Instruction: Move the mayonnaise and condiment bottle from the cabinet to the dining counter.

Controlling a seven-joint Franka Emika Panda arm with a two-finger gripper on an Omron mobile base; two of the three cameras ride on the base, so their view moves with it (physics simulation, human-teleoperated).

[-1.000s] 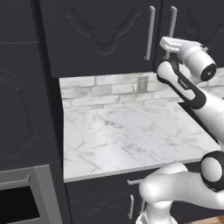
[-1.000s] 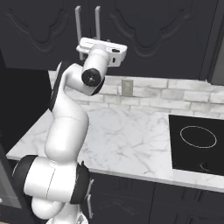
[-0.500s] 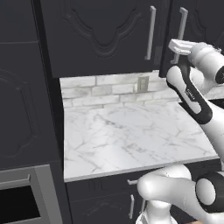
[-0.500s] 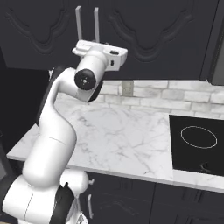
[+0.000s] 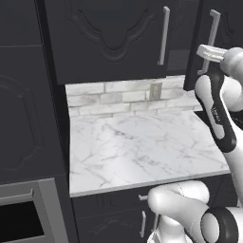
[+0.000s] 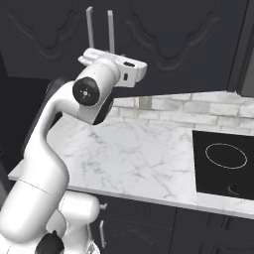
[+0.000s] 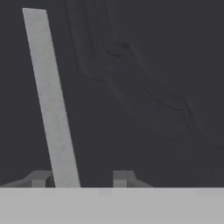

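Near-black wall cabinet [image 5: 114,38] with ornate raised-panel doors hangs above the white grey-veined marble worktop [image 5: 142,152]. The left door is closed and the right door is partly open.

Left to right in the left base view:
- A tall dark panelled unit [image 5: 28,118] stands against the left end of the worktop.
- A strip of pale brick tiles [image 5: 114,97] backs the worktop, with a small grey wall outlet [image 5: 155,91] set in it.
- Two long silver bar handles are mounted upright near the meeting edges of the doors: the left handle [image 5: 164,35] and the right handle [image 5: 213,28].
- The white robot arm [image 5: 216,114] rises at the right, with its hand raised to the lower end of the right handle.

In the right base view, a black inset cooktop [image 6: 223,163] with a white ring lies at the right of the worktop.

In the hand view, a bar handle crosses the frame at a slant and passes between the two grey fingertips [image 7: 41,177]. It lies just beside the left tip and stands clear of the right tip [image 7: 122,175]. The jaws are partly open around the handle and not clamped on it.
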